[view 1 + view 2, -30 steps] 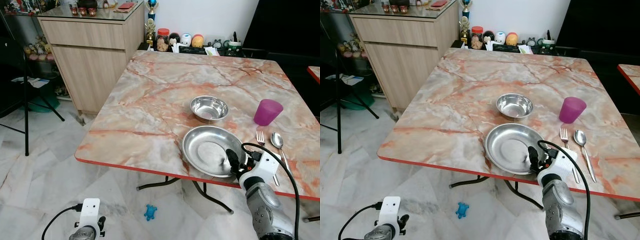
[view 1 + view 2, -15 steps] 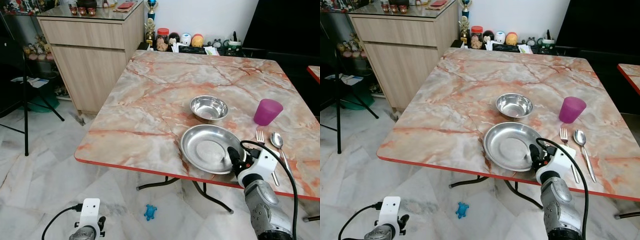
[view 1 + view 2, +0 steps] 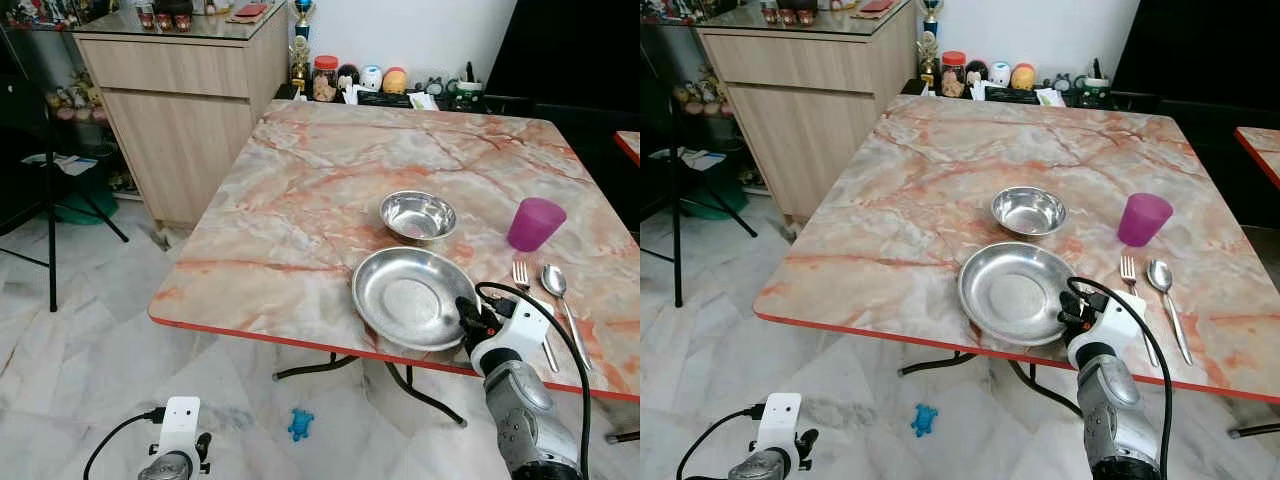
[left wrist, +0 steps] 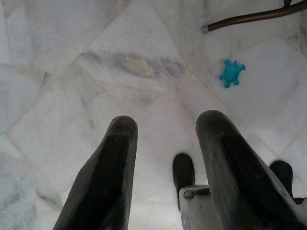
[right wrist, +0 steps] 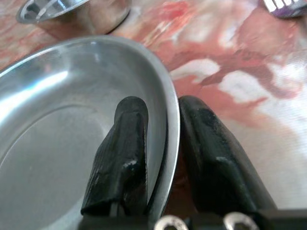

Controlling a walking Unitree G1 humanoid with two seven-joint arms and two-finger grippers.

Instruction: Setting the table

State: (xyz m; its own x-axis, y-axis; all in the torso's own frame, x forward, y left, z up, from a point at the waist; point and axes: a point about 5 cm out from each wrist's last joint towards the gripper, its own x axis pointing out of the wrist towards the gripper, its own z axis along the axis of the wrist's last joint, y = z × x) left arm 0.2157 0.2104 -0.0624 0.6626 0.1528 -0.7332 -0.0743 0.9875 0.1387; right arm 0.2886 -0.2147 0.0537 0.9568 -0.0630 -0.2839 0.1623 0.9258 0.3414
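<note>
My right pincer (image 5: 160,158) is clenched on the near right rim of the steel plate (image 3: 405,295), which lies on the surface (image 3: 300,200) close to its near edge, just near of the small bowl (image 3: 418,215). My hold is thin; a sideways drag could slip it, nudge the fork (image 3: 527,290), or tip the plate off. My left pincer (image 4: 165,165) hangs released over the floor.

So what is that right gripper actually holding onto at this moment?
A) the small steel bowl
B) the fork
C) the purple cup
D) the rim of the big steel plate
D: in the right wrist view the right gripper has one black finger inside and one outside the rim of the big steel plate, pinching it near the table edge; the purple cup, fork and small steel bowl sit apart from it.
</note>
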